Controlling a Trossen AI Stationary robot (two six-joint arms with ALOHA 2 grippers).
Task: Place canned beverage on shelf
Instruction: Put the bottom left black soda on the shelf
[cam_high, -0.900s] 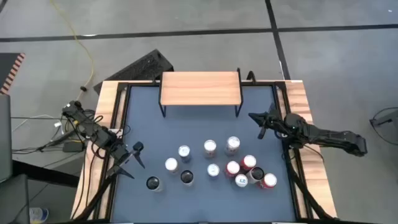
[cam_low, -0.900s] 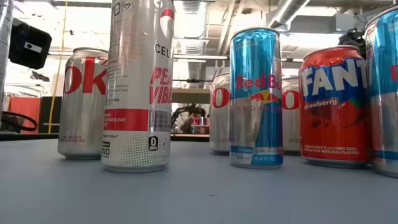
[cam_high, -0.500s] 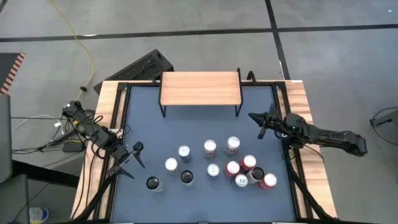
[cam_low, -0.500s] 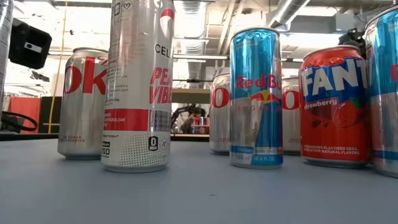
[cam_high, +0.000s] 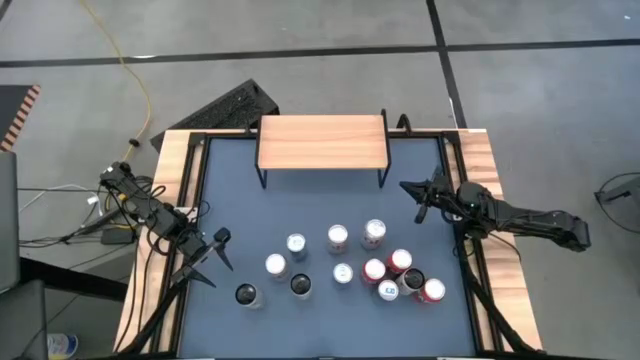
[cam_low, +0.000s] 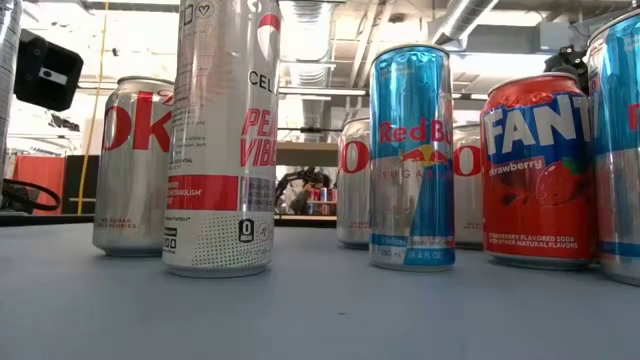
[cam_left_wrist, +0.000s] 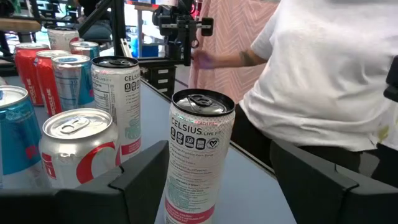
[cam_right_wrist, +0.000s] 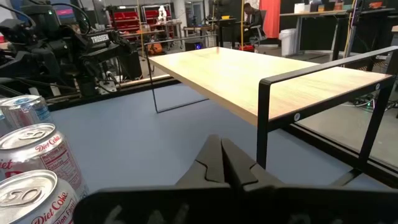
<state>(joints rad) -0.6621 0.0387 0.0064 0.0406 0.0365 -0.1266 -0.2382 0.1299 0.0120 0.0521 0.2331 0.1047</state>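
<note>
The left pincer (cam_high: 220, 250) is open wide and holds nothing; it hangs near the left edge of the tabletop (cam_high: 300, 205), pointed toward the cans. In the left wrist view a tall Celsius can (cam_left_wrist: 198, 155) stands upright between its two fingers (cam_left_wrist: 146, 180), not yet touched as far as I can tell. The right pincer (cam_high: 420, 200) is closed and empty, waiting near the right edge, just beside the shelf (cam_high: 322, 141). The shelf stands at the far edge, and its top is bare.

The step now seems to be the grasp. I would bring the fingers level around the middle of the can, centred, then close slowly. A second Celsius can (cam_left_wrist: 116, 99) and a Coke can (cam_left_wrist: 81, 146) stand near, so the approach should stay narrow. A tall can tips easily; lift it straight up before going to the shelf.
</note>
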